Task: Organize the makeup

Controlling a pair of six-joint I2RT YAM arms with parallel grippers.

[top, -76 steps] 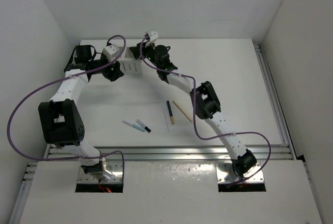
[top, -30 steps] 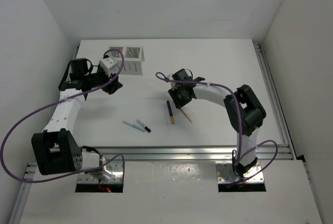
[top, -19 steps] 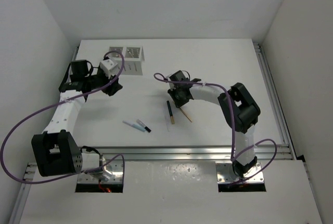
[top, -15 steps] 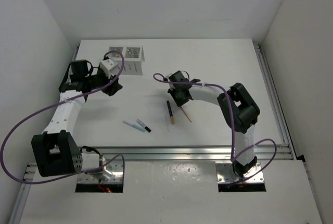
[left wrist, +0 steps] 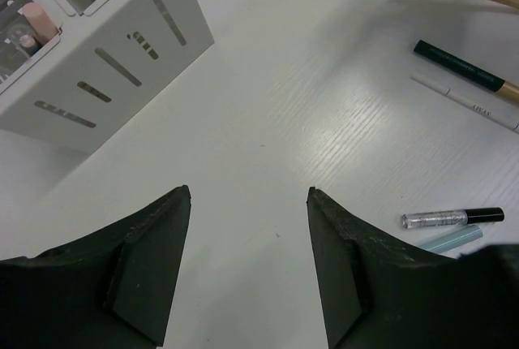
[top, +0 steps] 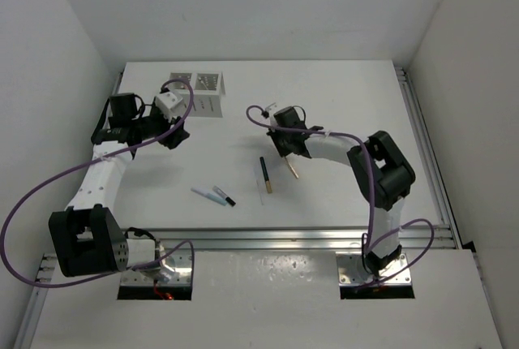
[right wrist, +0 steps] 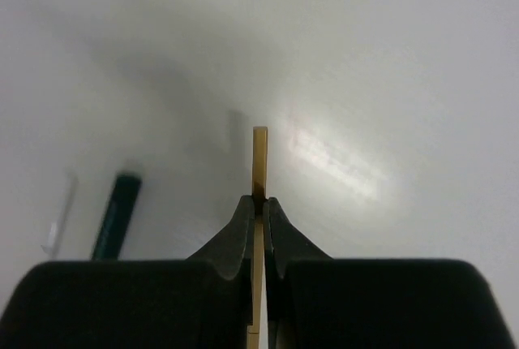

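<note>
Two pincers: the right pincer (right wrist: 259, 203) is pinched shut on a thin tan pencil-like stick (right wrist: 259, 150) at mid-frame of the top view. The left pincer (left wrist: 247, 203) stands part open with nothing in it, over the bare white tabletop (left wrist: 268, 122).
Held stick: a short length pokes out ahead of the fingertips and the rest runs back between them. Whether it is clear of the tabletop I cannot tell.
Loose makeup: a dark green stick with a gold end (top: 265, 174) and a thin white stick (left wrist: 462, 101) lie side by side just left of the held one. A clear tube with a black cap (left wrist: 450, 217) and a pale blue stick (left wrist: 450, 239) lie further lower left.
Box: a white slotted two-compartment box (top: 197, 93) sits at the upper left and holds a pink piece (left wrist: 36, 20).
Handling: these sticks are probably light, stiff, smooth and round, so prone to rolling or swivelling. A hold near the middle should steady them, and a gentle squeeze is safer.
</note>
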